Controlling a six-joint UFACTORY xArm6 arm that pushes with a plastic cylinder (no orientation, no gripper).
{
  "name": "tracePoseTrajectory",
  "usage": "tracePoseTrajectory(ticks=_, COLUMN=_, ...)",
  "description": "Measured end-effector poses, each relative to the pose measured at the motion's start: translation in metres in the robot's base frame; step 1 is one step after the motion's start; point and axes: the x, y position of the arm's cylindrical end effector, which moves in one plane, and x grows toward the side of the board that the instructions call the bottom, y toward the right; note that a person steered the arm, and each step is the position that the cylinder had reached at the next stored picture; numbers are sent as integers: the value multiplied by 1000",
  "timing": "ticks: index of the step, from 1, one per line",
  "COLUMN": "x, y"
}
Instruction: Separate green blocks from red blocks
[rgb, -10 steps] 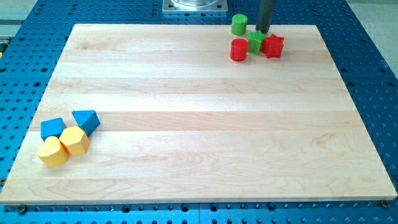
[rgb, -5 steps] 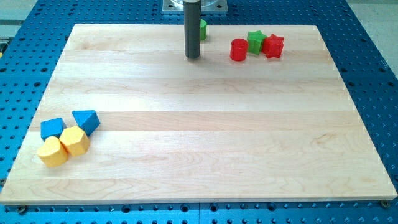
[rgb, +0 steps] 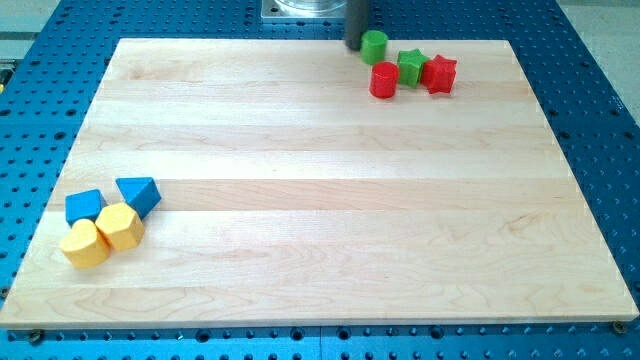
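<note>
Blocks sit in two little groups on the wooden board (rgb: 320, 200): near the view's top right, a green round block (rgb: 374, 46) stands just above a red round block (rgb: 383, 80), with a green star block (rgb: 410, 67) and a red star block (rgb: 438, 74) touching in a row beside it. My tip (rgb: 355, 46) is a bare rod holding nothing, at the board's top edge, just left of the green round block. Far off at the view's bottom left, two blue blocks (rgb: 85, 206) (rgb: 139, 193) and two yellow blocks (rgb: 84, 244) (rgb: 121, 226) huddle together.
</note>
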Motion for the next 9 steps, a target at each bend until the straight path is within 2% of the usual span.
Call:
tracePoseTrajectory(ticks=1, x=29, y=15)
tracePoseTrajectory(ticks=2, x=76, y=-21)
tracePoseTrajectory(ticks=3, x=54, y=-18)
tracePoseTrajectory(ticks=4, x=12, y=-10)
tracePoseTrajectory(ticks=5, x=23, y=17)
tracePoseTrajectory(ticks=6, x=68, y=17)
tracePoseTrajectory(ticks=7, x=85, y=31)
tracePoseTrajectory(ticks=8, x=103, y=84)
tracePoseTrajectory(ticks=9, x=151, y=86)
